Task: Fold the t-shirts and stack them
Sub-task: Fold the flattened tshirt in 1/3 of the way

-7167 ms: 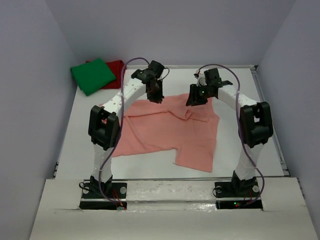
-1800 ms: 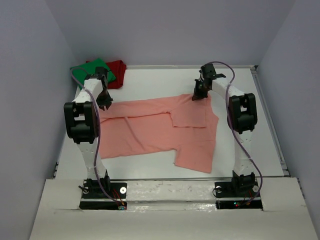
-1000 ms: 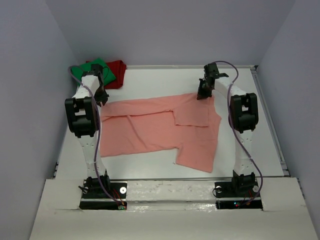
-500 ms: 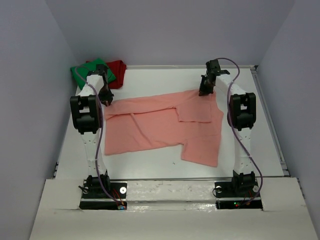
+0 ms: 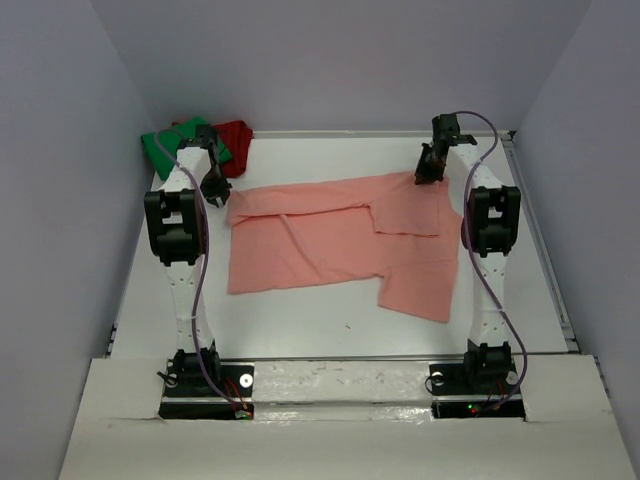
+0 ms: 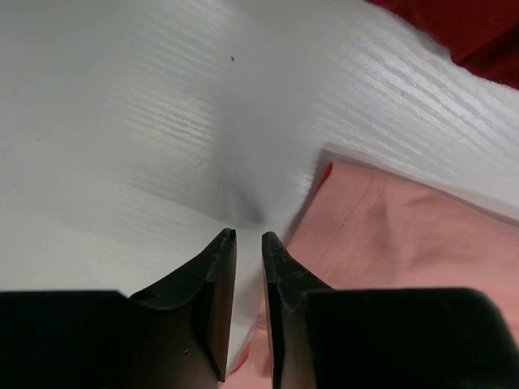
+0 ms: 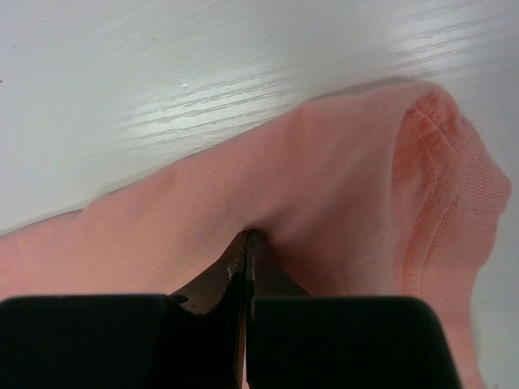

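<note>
Tee point(image 5: 330, 235) pinched in right claw point(image 7: 246, 243), its corner beside left claw point(image 6: 247, 243)

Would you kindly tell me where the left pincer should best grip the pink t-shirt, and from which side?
Probably the far-left corner of the pink t-shirt, approached from the bare table side: it lies flat beside the open left pincer, opposite the far edge the right pincer pinches.

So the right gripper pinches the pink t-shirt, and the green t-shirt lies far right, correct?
No. The right gripper does pinch the pink t-shirt, but the top view shows the green t-shirt in the far left corner.
</note>
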`<state>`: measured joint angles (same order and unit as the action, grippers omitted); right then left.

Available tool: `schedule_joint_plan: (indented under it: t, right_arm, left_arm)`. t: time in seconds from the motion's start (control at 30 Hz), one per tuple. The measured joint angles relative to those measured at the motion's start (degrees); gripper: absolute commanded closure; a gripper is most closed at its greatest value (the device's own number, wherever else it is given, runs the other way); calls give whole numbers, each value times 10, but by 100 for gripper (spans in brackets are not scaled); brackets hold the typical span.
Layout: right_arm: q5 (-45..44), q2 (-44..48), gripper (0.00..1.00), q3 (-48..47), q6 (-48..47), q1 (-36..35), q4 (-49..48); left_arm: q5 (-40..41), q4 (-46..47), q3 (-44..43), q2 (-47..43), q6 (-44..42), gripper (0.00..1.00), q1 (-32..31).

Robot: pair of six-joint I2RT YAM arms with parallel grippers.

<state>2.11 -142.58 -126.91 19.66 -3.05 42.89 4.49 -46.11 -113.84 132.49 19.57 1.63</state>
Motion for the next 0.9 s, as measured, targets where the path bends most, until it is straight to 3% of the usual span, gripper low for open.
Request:
schedule_joint_plan:
  t: [0.47, 0.9]
  right_arm:
    - [6, -1, 100, -1, 0, 12, 2]
    - [15, -4, 100, -5, 0, 12, 2]
  left_arm:
    - [-7, 2, -35, 30, 23, 70, -14]
    - [-10, 3, -19, -81, 48, 69, -34]
